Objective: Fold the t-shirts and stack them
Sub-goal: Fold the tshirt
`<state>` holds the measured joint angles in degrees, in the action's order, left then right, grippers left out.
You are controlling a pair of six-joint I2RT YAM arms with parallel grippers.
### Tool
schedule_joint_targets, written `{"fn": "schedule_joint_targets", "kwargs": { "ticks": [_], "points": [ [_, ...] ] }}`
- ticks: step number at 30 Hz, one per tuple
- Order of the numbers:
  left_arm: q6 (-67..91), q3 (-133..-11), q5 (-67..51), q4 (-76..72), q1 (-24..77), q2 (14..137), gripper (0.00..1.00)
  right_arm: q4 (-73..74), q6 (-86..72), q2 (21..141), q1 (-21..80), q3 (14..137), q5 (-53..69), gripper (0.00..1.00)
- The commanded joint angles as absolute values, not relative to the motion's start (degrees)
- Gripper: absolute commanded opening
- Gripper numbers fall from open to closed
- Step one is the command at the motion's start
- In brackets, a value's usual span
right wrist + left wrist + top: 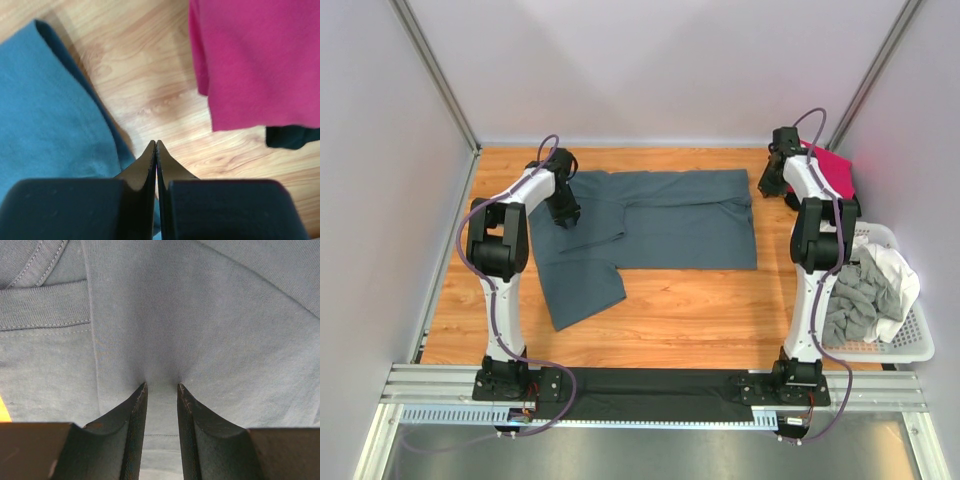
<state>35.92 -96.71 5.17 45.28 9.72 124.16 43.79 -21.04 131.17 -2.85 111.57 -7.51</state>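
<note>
T-shirts you can count come to five: one large slate blue-grey t-shirt (670,230) lies spread on the table (690,310), and one magenta t-shirt (835,170) sits at the far right corner with one black t-shirt (292,137) showing at its edge. One light grey t-shirt (850,305) and one white t-shirt (895,275) are heaped in the single white basket (910,350). Your left gripper (162,385) is parted over the slate blue-grey t-shirt near its collar, and your right gripper (156,145) is closed on nothing above bare wood.
</note>
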Motion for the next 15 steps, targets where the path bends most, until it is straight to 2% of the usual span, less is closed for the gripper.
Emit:
{"fn": "schedule_joint_targets", "kwargs": {
  "ticks": [1, 5, 9, 11, 15],
  "points": [
    [36.21, -97.73, 5.89, 46.58, 9.76, 125.59, 0.38, 42.36, -18.9, 133.24, -2.9, 115.4, -7.12, 0.01],
    [35.51, -97.73, 4.57, 45.88, 9.76, 125.42, 0.38, 42.89, -19.68, 132.63, -2.99, 116.37, -2.03, 0.0],
    [34.37, -97.65, 3.17, 44.39, 9.93, 123.76, 0.42, 42.27, -24.33, 130.17, -2.99, 114.88, 4.21, 0.32],
    [33.58, -97.73, 3.08, 43.77, 9.93, 122.09, 0.46, 42.97, -26.01, 129.12, -2.9, 113.65, 5.71, 0.39],
    [32.26, -98.7, 3.43, 43.68, 9.93, 119.54, 0.5, 42.81, -28.21, 125.43, -2.9, 109.26, 8.08, 0.39]
  ]
}}
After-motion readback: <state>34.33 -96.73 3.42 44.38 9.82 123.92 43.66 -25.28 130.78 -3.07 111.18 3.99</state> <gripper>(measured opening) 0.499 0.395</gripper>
